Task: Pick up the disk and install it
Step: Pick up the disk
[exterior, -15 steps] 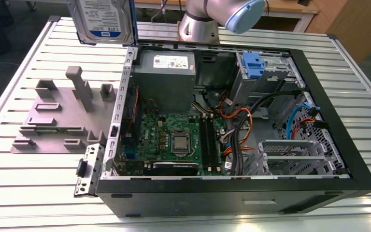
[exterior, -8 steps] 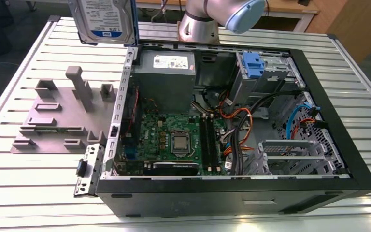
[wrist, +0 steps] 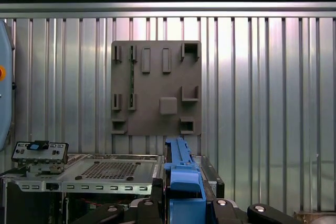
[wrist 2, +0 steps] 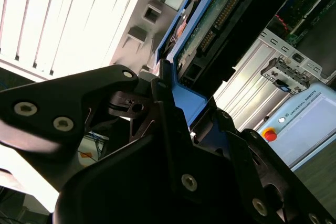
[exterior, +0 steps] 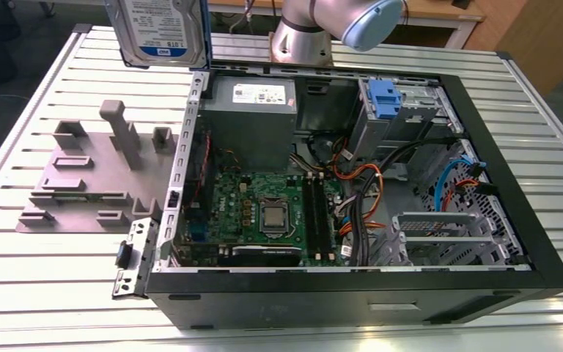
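My hand is clamped on the blue-framed edge of the disk, which stands edge-on between my fingers in the first wrist view. The second wrist view shows its bare circuit board, so I judge the grip belongs on the framed sides, never on that board. It looks stiff and dense, probably heavy for its size, and the plastic may slip. In the exterior view it hangs at upper left, above the open computer case, the grey fixture plate and the bench.
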{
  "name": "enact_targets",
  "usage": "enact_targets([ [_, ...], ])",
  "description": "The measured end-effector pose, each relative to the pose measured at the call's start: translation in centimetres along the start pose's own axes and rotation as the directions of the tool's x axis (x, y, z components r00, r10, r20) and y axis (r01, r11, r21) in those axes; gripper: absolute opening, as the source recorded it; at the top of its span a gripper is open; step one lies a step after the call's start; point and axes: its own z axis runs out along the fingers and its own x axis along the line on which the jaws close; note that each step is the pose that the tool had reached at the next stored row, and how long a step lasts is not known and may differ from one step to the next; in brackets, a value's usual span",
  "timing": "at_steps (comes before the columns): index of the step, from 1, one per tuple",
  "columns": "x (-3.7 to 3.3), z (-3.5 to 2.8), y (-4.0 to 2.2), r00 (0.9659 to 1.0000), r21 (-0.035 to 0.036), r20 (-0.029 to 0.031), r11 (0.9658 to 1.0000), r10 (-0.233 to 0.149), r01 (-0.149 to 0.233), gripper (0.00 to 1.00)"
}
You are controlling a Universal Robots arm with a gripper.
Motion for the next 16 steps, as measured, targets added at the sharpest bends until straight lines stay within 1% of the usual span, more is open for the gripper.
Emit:
enact_targets([
  [6, 0.0, 0.0, -0.03, 1.0, 0.0001, 0.0001, 1.0, 0.0, 0.0, 0.36],
  [8, 0.0, 0.0, -0.13, 1.0, 0.0, 0.0, 1.0, 0.0, 0.0, 0.36],
  [16, -0.02, 0.0, -1.19, 1.0, 0.0, 0.0, 1.0, 0.0, 0.0, 0.36],
])
